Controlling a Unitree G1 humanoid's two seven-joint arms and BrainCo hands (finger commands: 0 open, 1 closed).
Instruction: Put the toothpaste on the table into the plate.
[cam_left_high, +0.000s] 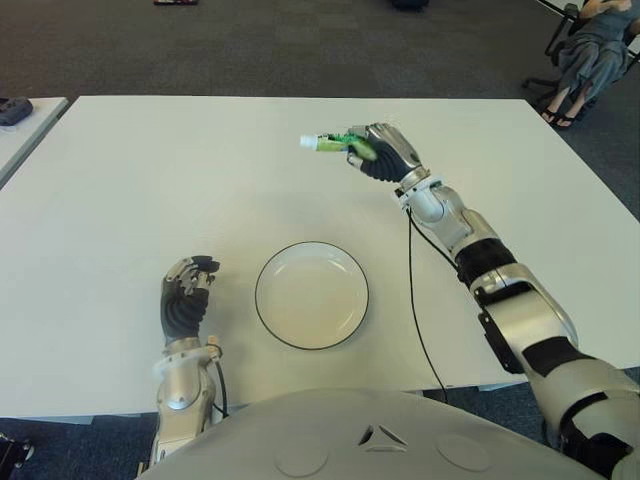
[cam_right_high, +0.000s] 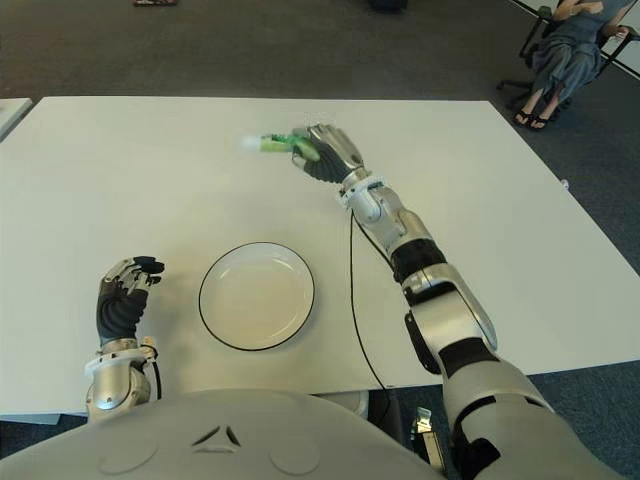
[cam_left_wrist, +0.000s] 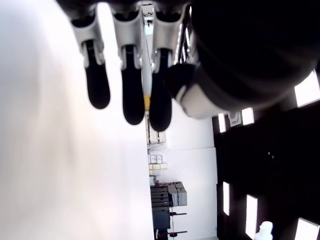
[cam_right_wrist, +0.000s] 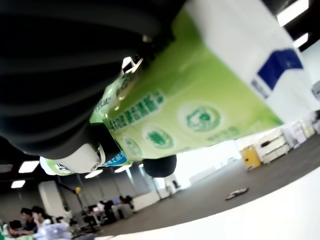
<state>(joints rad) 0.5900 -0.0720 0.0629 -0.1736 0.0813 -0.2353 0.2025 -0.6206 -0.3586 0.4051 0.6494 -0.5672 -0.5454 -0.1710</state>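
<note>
My right hand is shut on a green and white toothpaste tube, held above the far middle of the white table, its white cap pointing left. The right wrist view fills with the tube's green label pressed under dark fingers. A white plate with a dark rim lies near the front edge, well nearer to me than the tube and slightly left of it. It has nothing in it. My left hand shows left of the plate, fingers loosely curled and holding nothing.
A black cable runs along my right arm over the table's front edge. A person sits on a chair beyond the far right corner. Another table's corner shows at the far left.
</note>
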